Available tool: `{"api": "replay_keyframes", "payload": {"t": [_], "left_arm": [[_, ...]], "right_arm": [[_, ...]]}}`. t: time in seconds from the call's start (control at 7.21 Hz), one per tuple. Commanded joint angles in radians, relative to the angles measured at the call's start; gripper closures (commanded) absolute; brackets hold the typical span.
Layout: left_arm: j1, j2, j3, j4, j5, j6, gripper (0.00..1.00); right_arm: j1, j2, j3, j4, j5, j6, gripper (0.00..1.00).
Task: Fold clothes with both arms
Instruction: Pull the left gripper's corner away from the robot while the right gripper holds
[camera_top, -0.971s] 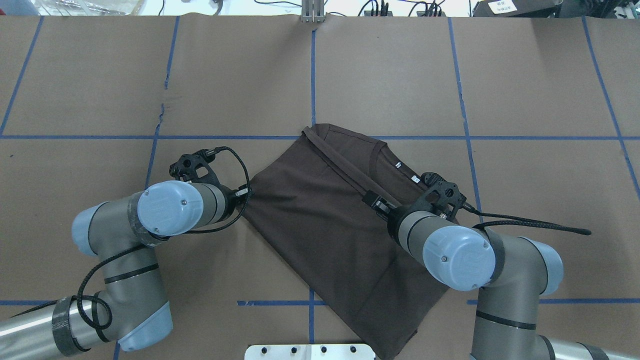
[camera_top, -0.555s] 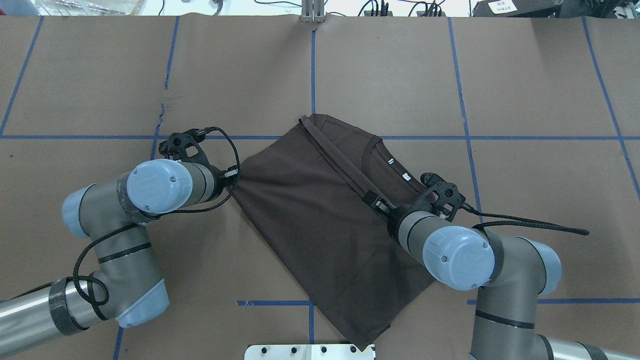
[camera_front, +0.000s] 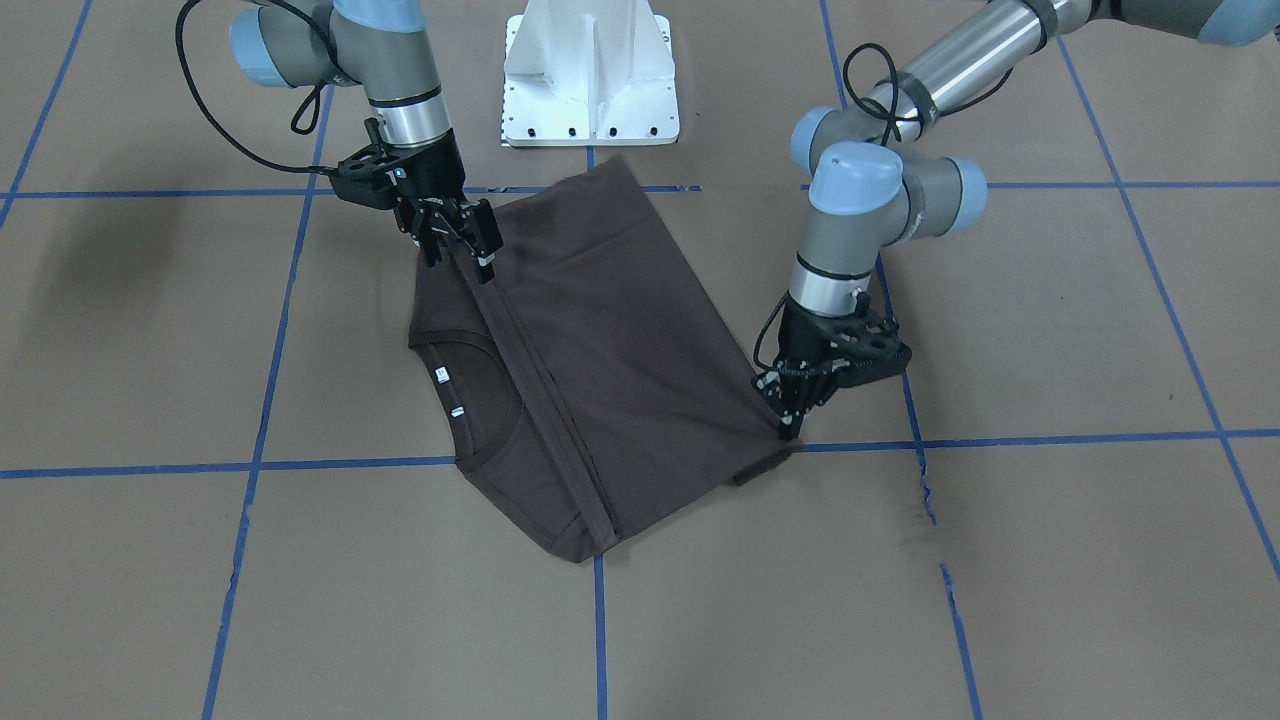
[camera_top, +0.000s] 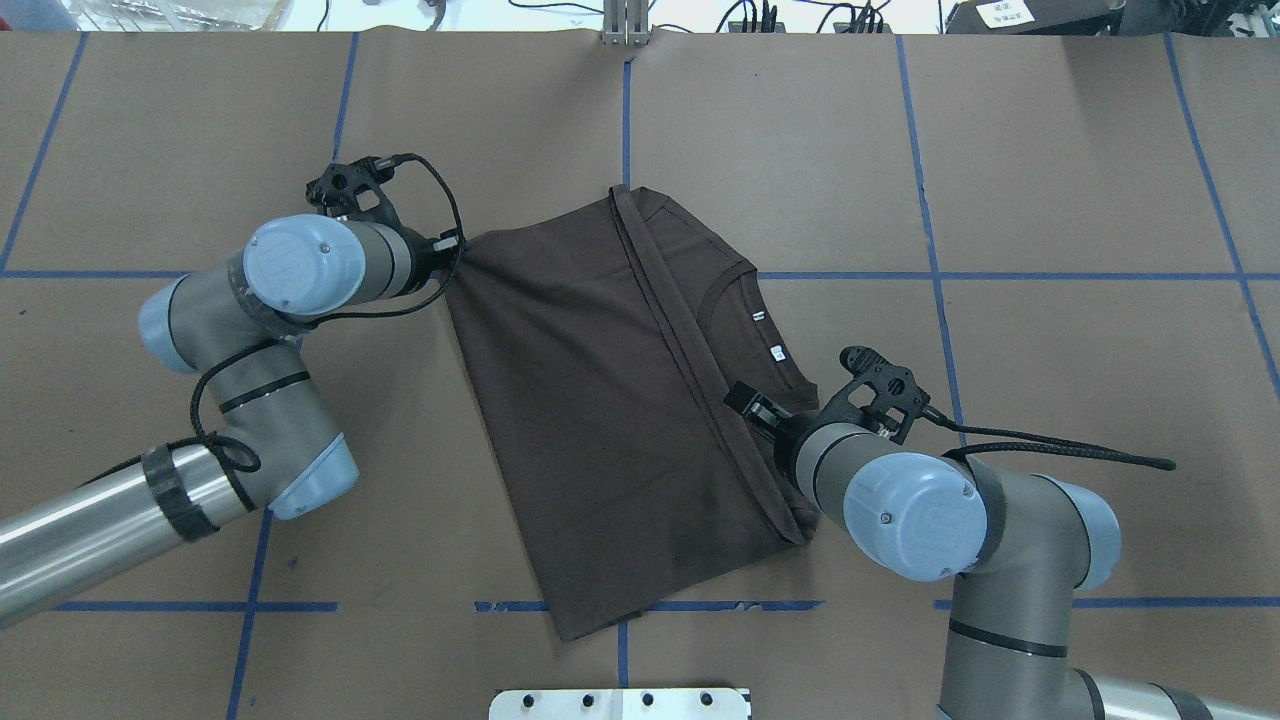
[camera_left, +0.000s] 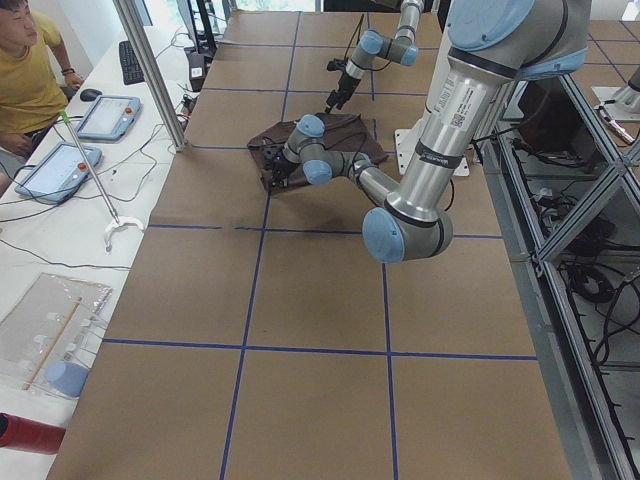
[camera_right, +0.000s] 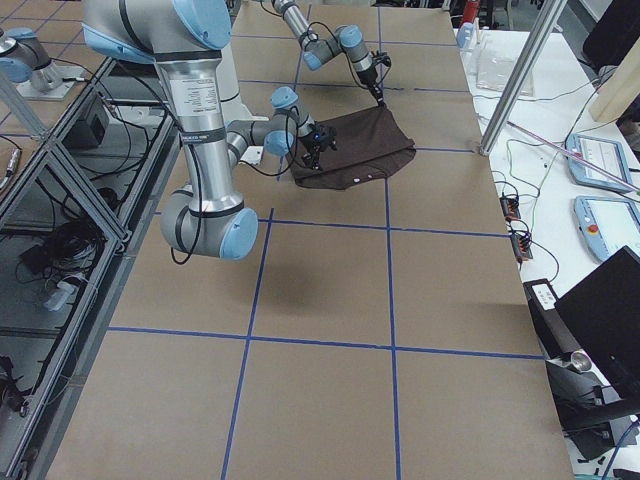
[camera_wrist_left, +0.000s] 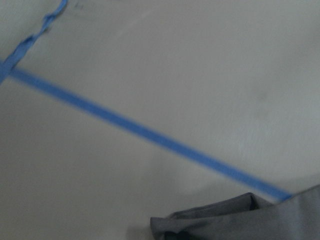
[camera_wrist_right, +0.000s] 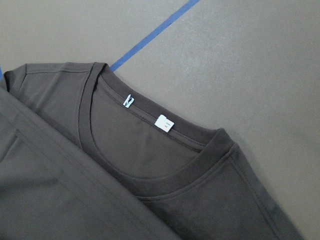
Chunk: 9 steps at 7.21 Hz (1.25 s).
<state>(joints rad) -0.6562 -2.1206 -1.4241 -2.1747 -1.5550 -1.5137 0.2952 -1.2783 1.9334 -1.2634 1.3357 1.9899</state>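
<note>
The dark brown T-shirt (camera_top: 600, 400) lies on the paper-covered table (camera_top: 1050, 150), roughly mid-table just ahead of the white pedestal base (camera_front: 590, 80), already folded once: the bottom hem (camera_top: 680, 350) has been brought up over the chest and runs as a straight band beside the ribbed collar (camera_wrist_right: 165, 175), with the white neck tags (camera_wrist_right: 165, 122) left uncovered. The left tool (camera_top: 455, 243) is pinching the shirt's outer corner, cloth pulled taut toward it, wrist view shows a bit of grey fabric at the bottom edge but the fingers are not clear. The right tool (camera_front: 455, 245) sits low on the hem band near the shoulder end; its fingers are fully spread and they hold no cloth. Judged progress: first lengthwise fold done, shirt lies skewed against the blue tape lines (camera_top: 1000, 275), sleeves tucked or hidden. Left to do, likely: square it up, fold sides or halve again, let go
</note>
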Motion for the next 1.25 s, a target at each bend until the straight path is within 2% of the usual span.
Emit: {"api": "replay_keyframes", "payload": {"t": [0.0,0.14,0.28,0.42,0.56,0.83,0.97,1.11], "left_arm": [[-0.078,-0.199,0.286,-0.132,0.001,0.096,1.00],[-0.104,-0.264,0.369,-0.134,0.004,0.148,1.00],[-0.114,-0.266,0.387,-0.152,0.047,0.191,1.00],[-0.115,-0.278,0.436,-0.202,0.049,0.198,1.00],[-0.117,-0.285,0.429,-0.247,0.038,0.158,0.68],[-0.102,-0.227,0.397,-0.498,-0.098,0.098,0.92],[-0.100,-0.161,0.295,-0.557,-0.121,0.095,1.00],[-0.102,-0.147,0.248,-0.551,-0.122,0.087,0.01]], "right_arm": [[-0.001,0.020,-0.023,0.001,-0.006,-0.002,0.00],[0.001,0.040,-0.030,0.001,-0.009,0.000,0.00],[0.002,0.063,-0.030,0.001,-0.009,-0.005,0.00],[-0.002,0.104,-0.072,0.007,-0.059,-0.010,0.00],[-0.019,0.178,-0.138,0.028,-0.138,-0.010,0.00],[-0.019,0.227,-0.157,0.032,-0.145,-0.008,0.00],[-0.012,0.234,-0.157,0.029,-0.145,-0.011,0.00],[-0.011,0.262,-0.163,0.012,-0.136,-0.119,0.00]]}}
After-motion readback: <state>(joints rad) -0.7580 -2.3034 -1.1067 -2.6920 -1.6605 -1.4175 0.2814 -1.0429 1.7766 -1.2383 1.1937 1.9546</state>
